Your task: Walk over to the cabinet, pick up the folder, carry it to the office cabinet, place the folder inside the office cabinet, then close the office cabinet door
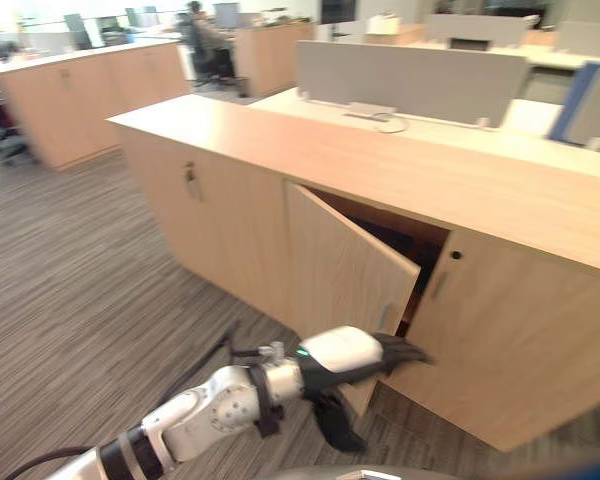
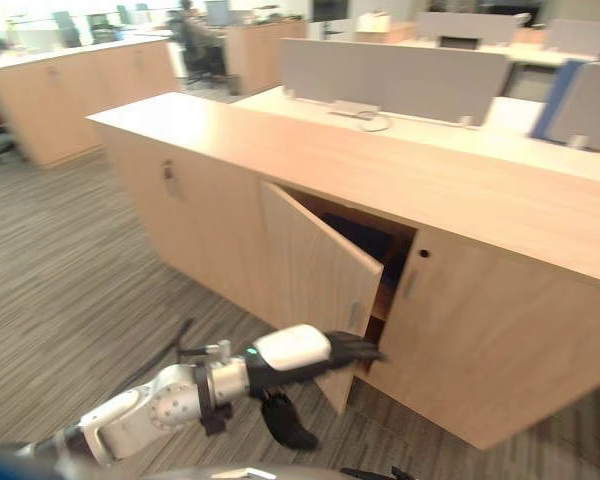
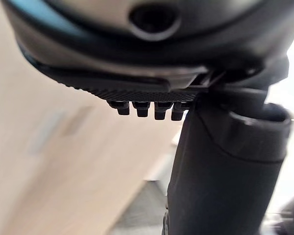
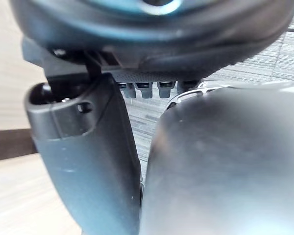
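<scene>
office cabinet (image 1: 520, 340) inside: dark, mostly hidden behind its door (image 1: 340, 270) | office cabinet right end: cut off by the picture edge | person (image 1: 202, 35) far back: too small, blurred

One open cabinet door (image 1: 345, 270), one hand (image 1: 382, 357), one seated person (image 1: 205, 35).

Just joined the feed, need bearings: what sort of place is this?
Likely an open-plan office: low wooden cabinets, grey desk divider screens, and a person seated in the background.
</scene>
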You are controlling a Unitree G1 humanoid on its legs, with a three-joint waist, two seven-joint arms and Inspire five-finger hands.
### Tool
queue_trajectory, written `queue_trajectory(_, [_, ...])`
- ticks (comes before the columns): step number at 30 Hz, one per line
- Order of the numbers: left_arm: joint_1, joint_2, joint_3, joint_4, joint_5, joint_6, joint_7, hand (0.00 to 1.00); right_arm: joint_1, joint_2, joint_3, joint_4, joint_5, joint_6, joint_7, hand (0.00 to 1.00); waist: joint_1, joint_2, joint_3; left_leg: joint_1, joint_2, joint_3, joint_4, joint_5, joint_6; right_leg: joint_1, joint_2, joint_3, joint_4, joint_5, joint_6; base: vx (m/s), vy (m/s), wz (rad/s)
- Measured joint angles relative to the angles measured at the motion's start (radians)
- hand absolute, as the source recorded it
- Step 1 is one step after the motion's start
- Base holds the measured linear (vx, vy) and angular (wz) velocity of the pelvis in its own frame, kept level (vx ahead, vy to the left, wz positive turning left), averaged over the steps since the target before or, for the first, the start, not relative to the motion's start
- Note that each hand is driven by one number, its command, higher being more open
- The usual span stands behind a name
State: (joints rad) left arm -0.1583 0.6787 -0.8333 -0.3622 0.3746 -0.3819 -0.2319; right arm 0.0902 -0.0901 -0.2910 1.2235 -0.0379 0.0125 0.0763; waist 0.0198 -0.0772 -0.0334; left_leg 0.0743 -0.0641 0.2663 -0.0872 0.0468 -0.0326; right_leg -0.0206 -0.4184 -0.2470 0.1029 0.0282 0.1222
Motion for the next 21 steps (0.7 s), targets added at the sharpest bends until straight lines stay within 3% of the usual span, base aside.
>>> queue_trajectory(3, [-0.042,0.018,0.005,-0.073,0.004,-0.085,0.01,1.0,0.001,-0.001,0.017,0.016,0.0,-0.001,0.001,1.0,-0.017,0.003,-0.005,0.027,0.039,0.028,0.0,-0.005,-0.011,0.0,0.032,-0.016,0.01,0.013,-0.01,0.02,-0.03,-0.44])
queue_trajectory(11, [0.0,0.035,0.002,0.09,0.052,-0.044,-0.037,1.0,-0.006,-0.039,0.078,0.019,0.0,-0.021,0.001,1.0,-0.033,0.054,0.003,0.052,0.149,0.052,0.0,-0.001,-0.074,0.009,0.145,-0.04,-0.01,0.005,0.0,0.05,-0.092,-0.19])
queue_trajectory(14, [0.037,-0.036,0.003,0.183,0.046,-0.042,-0.04,1.0,-0.008,-0.042,0.082,0.014,0.0,-0.022,-0.001,1.0,-0.043,0.06,0.012,0.065,0.195,0.07,0.001,-0.002,-0.092,0.021,0.192,-0.042,-0.031,0.005,-0.002,0.06,-0.115,-0.23])
queue_trajectory(17, [0.09,-0.151,0.042,0.392,0.049,-0.016,-0.034,1.0,-0.011,-0.042,0.118,-0.002,0.001,-0.023,-0.007,1.0,-0.073,0.063,0.017,0.08,0.244,0.095,0.001,-0.009,-0.123,0.036,0.247,-0.032,-0.061,0.008,-0.016,0.06,-0.119,-0.28])
queue_trajectory(21, [0.239,-0.293,0.262,0.651,0.05,0.084,-0.01,1.0,-0.01,-0.037,0.115,-0.012,0.024,-0.025,-0.021,1.0,-0.084,0.073,0.025,0.091,0.333,0.168,0.04,-0.042,-0.174,0.033,0.341,0.024,-0.095,0.01,-0.043,0.07,-0.105,-0.5])
